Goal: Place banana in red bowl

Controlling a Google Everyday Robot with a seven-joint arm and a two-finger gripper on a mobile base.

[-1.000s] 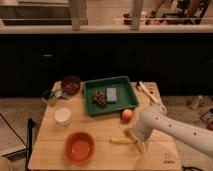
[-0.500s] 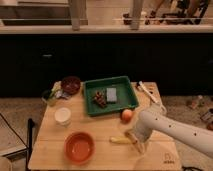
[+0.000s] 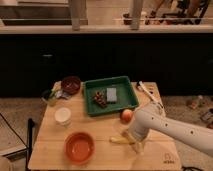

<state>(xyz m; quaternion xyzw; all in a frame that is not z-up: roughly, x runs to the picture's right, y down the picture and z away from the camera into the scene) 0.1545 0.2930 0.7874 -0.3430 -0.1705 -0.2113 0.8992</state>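
Observation:
The banana (image 3: 119,140) is a slim pale-yellow fruit lying flat on the wooden table (image 3: 50,150), right of the red bowl. The red bowl (image 3: 79,147) is wide and orange-red with a glossy inside, and it stands near the table's front left with nothing in it. My gripper (image 3: 135,143) comes in from the right on a white arm and is down at the banana's right end, close to the table top. The arm's wrist hides that end of the banana.
A round orange-red fruit (image 3: 126,115) lies just behind the gripper. A green tray (image 3: 127,100) holding a grey block and dark grapes sits at the back middle. A dark maroon bowl (image 3: 71,84) and a white cup (image 3: 62,115) stand at the left. White utensils (image 3: 147,92) lie back right.

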